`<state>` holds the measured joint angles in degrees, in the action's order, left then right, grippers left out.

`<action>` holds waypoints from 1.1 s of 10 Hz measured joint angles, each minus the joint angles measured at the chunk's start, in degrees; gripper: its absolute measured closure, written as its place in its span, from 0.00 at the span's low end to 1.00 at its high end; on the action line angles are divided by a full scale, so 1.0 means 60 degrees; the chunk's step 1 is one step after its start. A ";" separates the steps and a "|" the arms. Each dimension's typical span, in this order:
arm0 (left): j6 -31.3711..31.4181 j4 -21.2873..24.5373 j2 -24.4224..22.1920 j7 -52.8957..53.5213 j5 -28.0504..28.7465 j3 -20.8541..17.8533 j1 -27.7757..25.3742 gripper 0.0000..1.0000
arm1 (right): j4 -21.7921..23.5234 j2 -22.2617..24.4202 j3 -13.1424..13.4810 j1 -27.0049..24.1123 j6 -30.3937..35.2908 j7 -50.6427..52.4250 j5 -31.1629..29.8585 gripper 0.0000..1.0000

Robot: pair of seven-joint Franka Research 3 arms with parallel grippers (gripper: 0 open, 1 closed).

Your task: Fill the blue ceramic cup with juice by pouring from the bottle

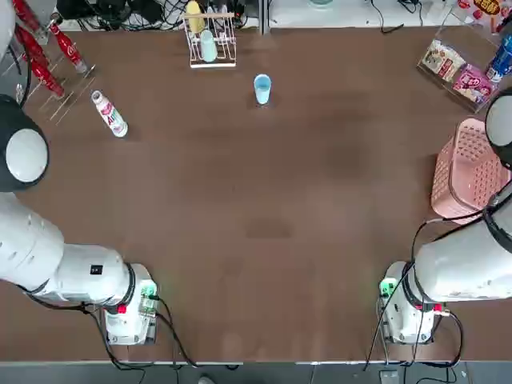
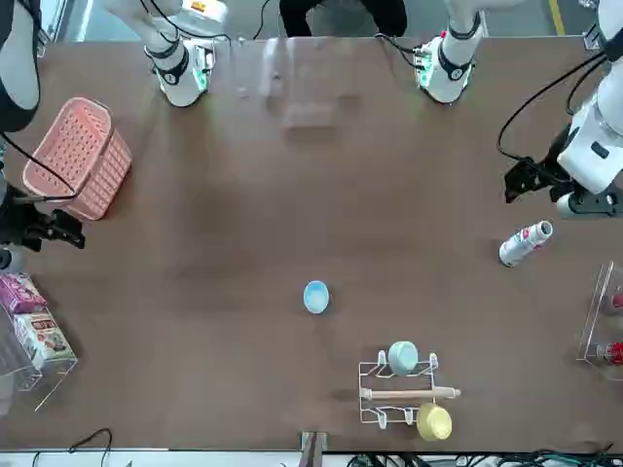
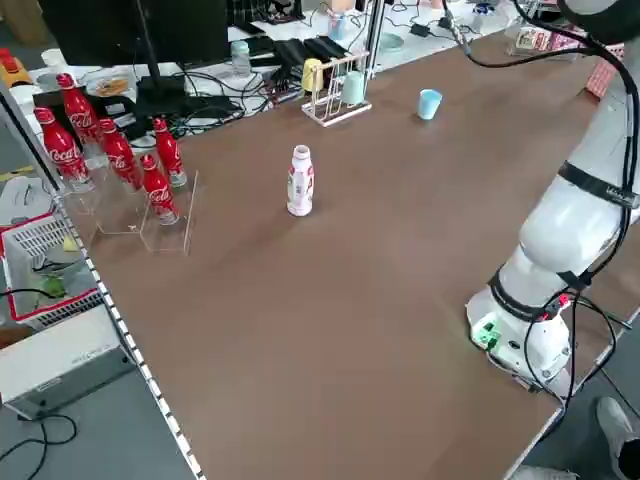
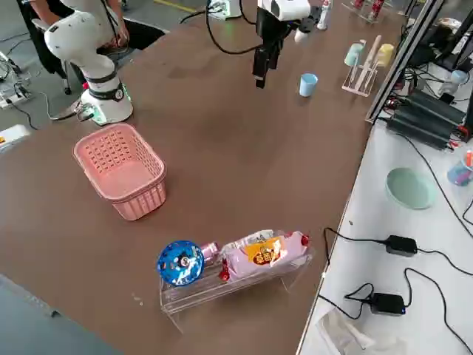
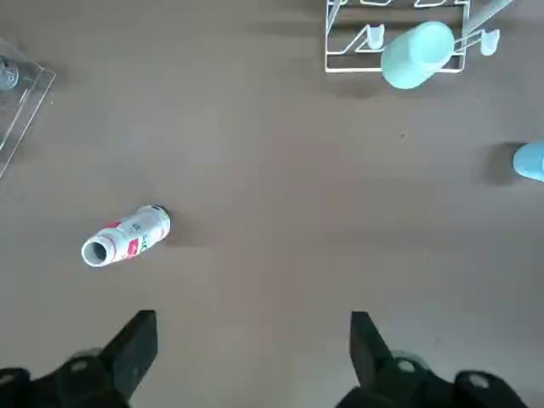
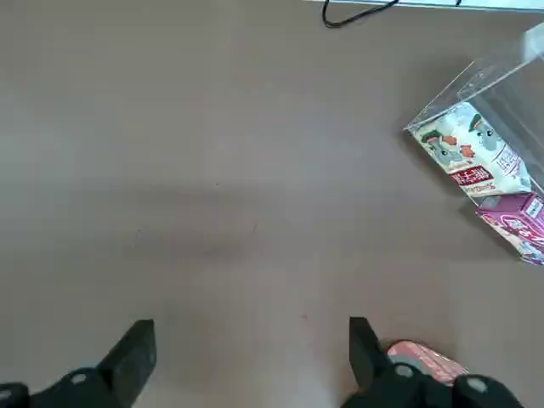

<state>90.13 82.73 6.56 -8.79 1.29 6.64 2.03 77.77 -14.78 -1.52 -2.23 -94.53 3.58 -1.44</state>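
While both arms hang high over the counter [image 1: 264, 200], the left end effector [image 5: 253, 357], jaws wide and empty, is the nearer to the bottle [image 3: 300, 181], which stands upright beside the red bottles [image 3: 120, 155]. Well apart from those, the blue ceramic cup [image 1: 262, 88] stands toward the rack. The right end effector [image 6: 251, 361] is equally wide.

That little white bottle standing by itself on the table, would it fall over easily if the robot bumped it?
Probably. The white bottle stands upright, tall and slim on a small base, so a nudge near its neck could tip it. Being round, it would likely roll across the bare table afterwards.
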 joint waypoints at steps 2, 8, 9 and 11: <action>0.0002 -0.0007 -0.0011 0.0354 0.0007 -0.0043 -0.0029 0.00 | 0.0000 0.0003 -0.0004 0.0005 0.0000 0.0000 0.0003 0.00; -0.0188 -0.0073 -0.0080 0.4904 -0.0505 -0.0233 -0.1956 0.00 | 0.0037 0.0004 -0.0004 0.0009 0.0003 0.0409 0.0716 0.00; -0.0200 -0.0073 -0.0080 0.5499 -0.0574 -0.0243 -0.2273 0.00 | 0.0042 0.0004 -0.0010 0.0018 -0.0041 0.0646 0.0886 0.00; -0.0245 -0.0055 -0.0050 0.7183 -0.1351 -0.0256 -0.3113 0.00 | 0.0076 0.0004 -0.0031 0.0108 -0.0208 0.1459 0.1067 0.00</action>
<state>88.67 82.39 6.26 34.31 -6.82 5.10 -16.65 78.22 -14.76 -1.71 -1.59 -95.78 12.33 4.96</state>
